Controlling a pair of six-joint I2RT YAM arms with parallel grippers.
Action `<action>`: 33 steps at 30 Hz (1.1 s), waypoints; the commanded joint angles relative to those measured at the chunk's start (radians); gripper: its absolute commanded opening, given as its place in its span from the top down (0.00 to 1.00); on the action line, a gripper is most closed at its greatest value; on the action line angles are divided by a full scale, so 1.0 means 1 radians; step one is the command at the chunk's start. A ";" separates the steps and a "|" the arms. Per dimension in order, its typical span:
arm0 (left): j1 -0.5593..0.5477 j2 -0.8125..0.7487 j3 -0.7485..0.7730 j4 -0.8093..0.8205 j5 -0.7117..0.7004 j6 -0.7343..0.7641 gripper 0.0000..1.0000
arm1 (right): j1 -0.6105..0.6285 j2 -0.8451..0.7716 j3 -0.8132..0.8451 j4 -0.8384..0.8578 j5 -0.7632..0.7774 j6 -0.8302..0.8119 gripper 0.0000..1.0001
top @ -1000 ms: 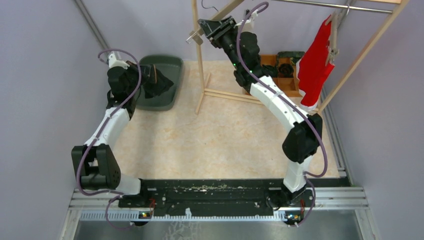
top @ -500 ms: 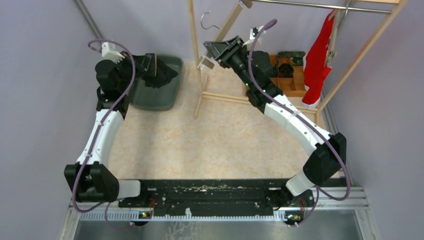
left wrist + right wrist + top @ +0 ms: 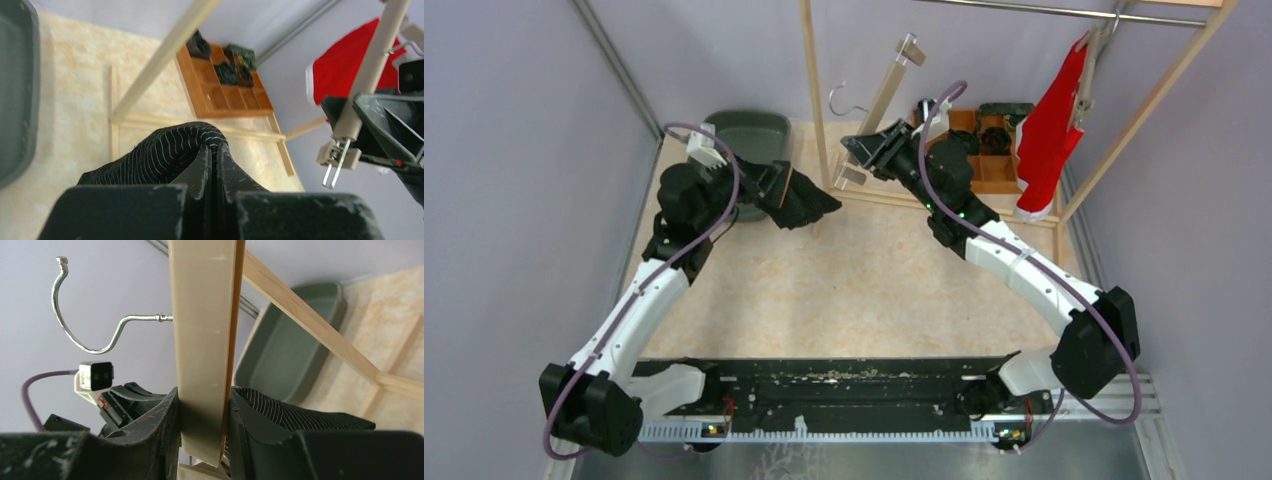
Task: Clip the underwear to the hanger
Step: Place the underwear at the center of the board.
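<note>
The underwear is black with thin white stripes; it hangs bunched from my left gripper, which is shut on a fold of it just right of the green bin. The hanger is a beige bar with a metal hook and a clip at its lower end. My right gripper is shut on the bar, holding it tilted beside the rack post. The lower clip sits a short way right of the underwear. In the right wrist view the striped cloth shows just behind the fingers.
A dark green bin lies at the back left. A wooden rack stands at the back, with a red garment hanging from its rail at the right. A wooden compartment box sits under the rack.
My left arm has swung right, away from the bin, carrying the underwear toward the rack post. My right arm has brought the hanger down and nearer, toward the left gripper.
</note>
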 commanded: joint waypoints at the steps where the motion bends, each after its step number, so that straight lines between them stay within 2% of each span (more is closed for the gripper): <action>1: -0.078 -0.078 -0.070 0.018 -0.044 0.019 1.00 | 0.012 -0.092 -0.062 0.043 -0.023 -0.059 0.89; 5: -0.130 -0.109 -0.142 0.014 -0.076 0.036 1.00 | 0.012 -0.157 -0.128 -0.024 -0.017 -0.120 0.90; 13: -0.136 -0.131 -0.222 0.027 -0.154 -0.024 1.00 | 0.011 -0.283 -0.245 -0.129 0.024 -0.201 0.90; 24: -0.146 -0.098 -0.058 0.058 -0.247 -0.026 1.00 | 0.013 -0.371 -0.304 -0.215 0.059 -0.254 0.92; 28: -0.210 -0.082 -0.182 0.167 -0.275 -0.092 1.00 | 0.011 -0.385 -0.321 -0.219 0.061 -0.259 0.93; 31: -0.283 -0.033 -0.369 0.360 -0.266 -0.212 1.00 | 0.011 -0.389 -0.331 -0.225 0.057 -0.267 0.93; 33: -0.318 0.045 -0.462 0.497 -0.225 -0.291 0.93 | 0.011 -0.391 -0.337 -0.235 0.058 -0.272 0.94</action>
